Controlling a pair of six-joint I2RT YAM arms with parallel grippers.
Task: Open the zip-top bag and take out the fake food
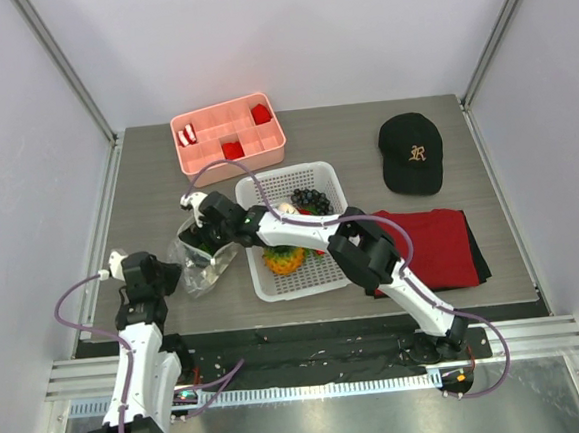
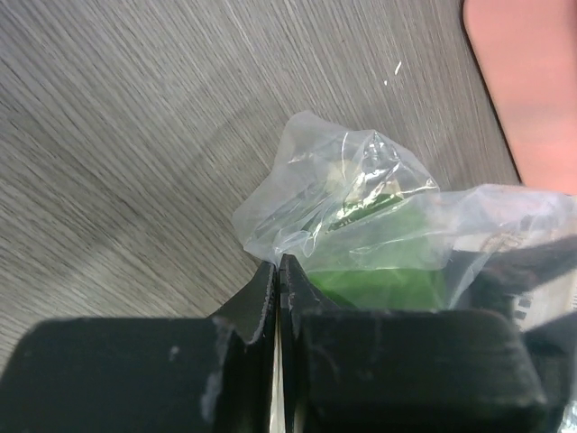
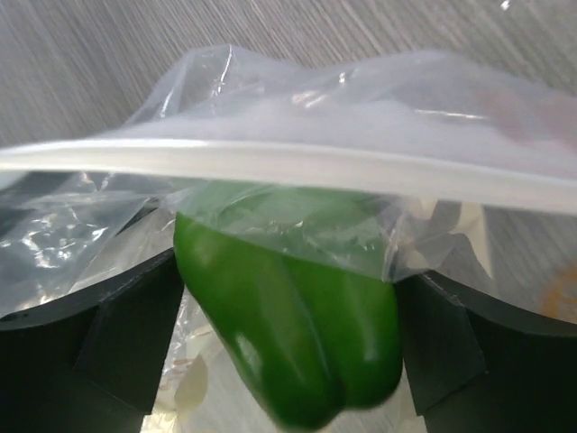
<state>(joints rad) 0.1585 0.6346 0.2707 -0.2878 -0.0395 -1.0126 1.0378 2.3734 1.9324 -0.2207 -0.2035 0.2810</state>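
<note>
Top view: zip-top bag (image 1: 200, 256) lies just left of the white basket (image 1: 264, 279).
Left wrist: left claw (image 2: 278, 275) is pressed together, pinching the bag's edge.
Right wrist: right claw (image 3: 288, 271) is spread wide, with the green pepper (image 3: 297, 352) between its fingers, half under the bag's rim.

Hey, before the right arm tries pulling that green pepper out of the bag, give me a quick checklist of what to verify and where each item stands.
1. Left fingers pinched shut on the zip-top bag: ok.
2. Bag mouth open, with the zip strip sitting above the green pepper: ok.
3. Right fingers on both sides of the pepper: ok.
4. Right fingers closed on the pepper: not ok, they stand open.
5. No bag film trapped between the right fingers and the pepper: cannot tell.
</note>
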